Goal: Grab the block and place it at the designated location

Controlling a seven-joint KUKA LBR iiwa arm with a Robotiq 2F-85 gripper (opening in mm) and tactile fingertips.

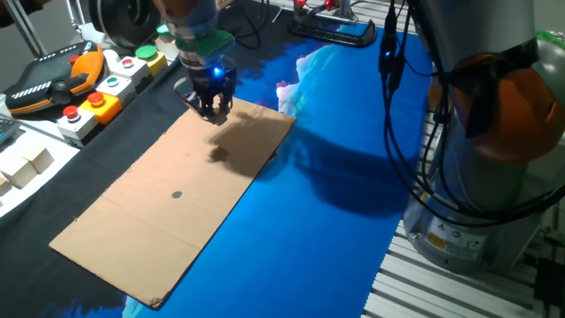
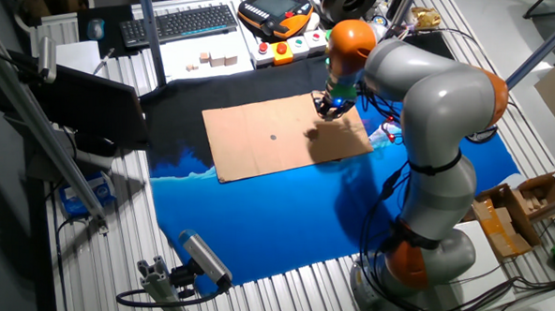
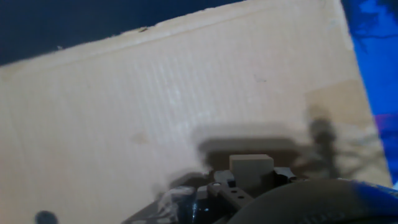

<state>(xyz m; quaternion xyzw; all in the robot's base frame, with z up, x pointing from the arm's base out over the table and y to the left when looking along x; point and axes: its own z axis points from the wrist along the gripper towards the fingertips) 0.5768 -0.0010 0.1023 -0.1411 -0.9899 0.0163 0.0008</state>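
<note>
The block point(image 3: 250, 168), a tiny pale beige cube, sits between my fingertips at the bottom of the hand view. My gripper point(image 1: 212, 109) is shut on it and hovers above the far corner of the brown cardboard point(image 1: 159, 221), casting a shadow on the sheet. The gripper also shows in the other fixed view point(image 2: 330, 105) and in the hand view point(image 3: 250, 179). The designated location point(image 1: 177, 195), a small dark grey round spot, lies near the middle of the cardboard, well away from the gripper. The spot also shows in the other fixed view point(image 2: 273, 136) and at the hand view's bottom left point(image 3: 45, 218).
Larger whitish cubes point(image 1: 26, 163) stand off the cardboard at the left. A teach pendant point(image 1: 48, 84) and button boxes point(image 1: 106, 93) lie behind the sheet. Blue cloth point(image 1: 353, 177) lies under the cardboard and spreads right of it. The robot base point(image 1: 494, 141) stands at the right.
</note>
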